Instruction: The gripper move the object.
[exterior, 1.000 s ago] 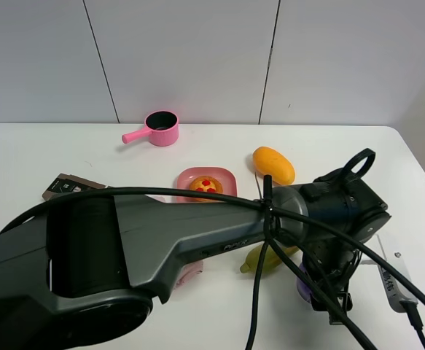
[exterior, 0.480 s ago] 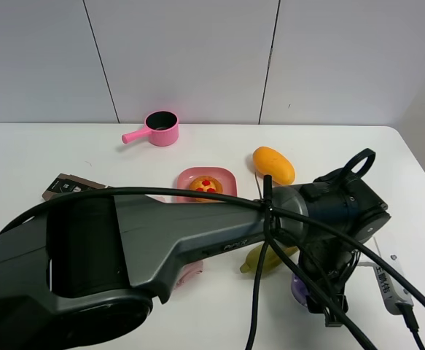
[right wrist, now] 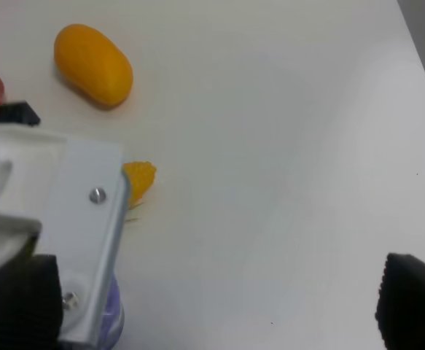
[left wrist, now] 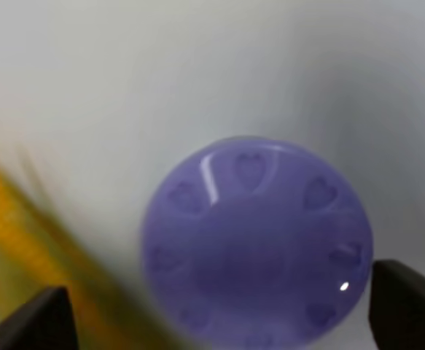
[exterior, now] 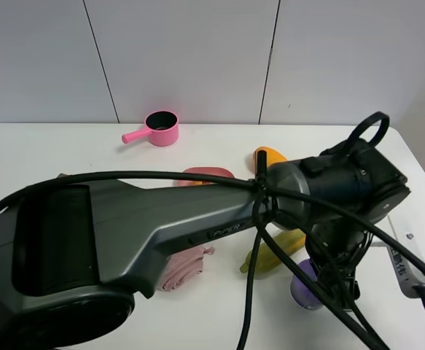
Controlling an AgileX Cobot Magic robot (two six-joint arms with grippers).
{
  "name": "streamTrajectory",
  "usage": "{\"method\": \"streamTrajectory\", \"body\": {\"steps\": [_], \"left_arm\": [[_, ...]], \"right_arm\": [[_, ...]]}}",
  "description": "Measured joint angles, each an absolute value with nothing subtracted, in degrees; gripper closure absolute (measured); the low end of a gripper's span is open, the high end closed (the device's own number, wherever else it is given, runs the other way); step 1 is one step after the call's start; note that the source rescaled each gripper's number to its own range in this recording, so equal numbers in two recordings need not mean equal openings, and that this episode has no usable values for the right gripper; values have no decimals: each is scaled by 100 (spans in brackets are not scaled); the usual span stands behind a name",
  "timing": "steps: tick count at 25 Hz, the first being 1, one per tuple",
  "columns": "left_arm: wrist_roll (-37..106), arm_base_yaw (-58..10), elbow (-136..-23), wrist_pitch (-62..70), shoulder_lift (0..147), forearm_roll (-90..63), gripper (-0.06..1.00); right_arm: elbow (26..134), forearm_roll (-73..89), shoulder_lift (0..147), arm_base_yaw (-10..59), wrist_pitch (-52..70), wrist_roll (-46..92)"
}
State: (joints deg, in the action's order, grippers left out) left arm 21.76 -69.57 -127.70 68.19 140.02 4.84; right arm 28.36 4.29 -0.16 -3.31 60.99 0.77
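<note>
The object [exterior: 304,286], a small round container with a lavender lid, stands on the white table at the front right. Its lid [left wrist: 256,244], marked with small hearts, fills the left wrist view. My left gripper [exterior: 323,281] hangs just above it, and my left gripper [left wrist: 219,317] is open, with a black fingertip [left wrist: 37,321] on each side of the lid and apart from it. In the right wrist view a sliver of the object [right wrist: 112,321] shows under the left gripper's white bracket [right wrist: 59,219]. My right gripper [right wrist: 212,310] is open, low over the table to the right.
A yellow-green fruit [exterior: 269,257] lies just left of the object. An orange mango [exterior: 269,154] lies behind it, also in the right wrist view [right wrist: 93,64]. A pink plate [exterior: 205,173] is mostly hidden by the arm. A pink saucepan [exterior: 161,129] stands at the back. A pink cloth [exterior: 186,266] lies at the front.
The left arm's wrist has risen. More of the lavender object shows beneath it now. The arm now covers most of the pink plate.
</note>
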Motion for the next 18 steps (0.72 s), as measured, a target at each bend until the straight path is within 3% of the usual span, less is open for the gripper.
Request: {"method": "streamTrajectory", "body": {"steps": [9, 18], "left_arm": [[2010, -6771, -13876, 6915, 13512, 1717, 55], [1903, -5449, -13996, 6921, 13130, 1781, 55]], "right_arm": [[2836, 429, -16, -331, 6098, 77], [2836, 431, -16, -331, 6098, 77]]}}
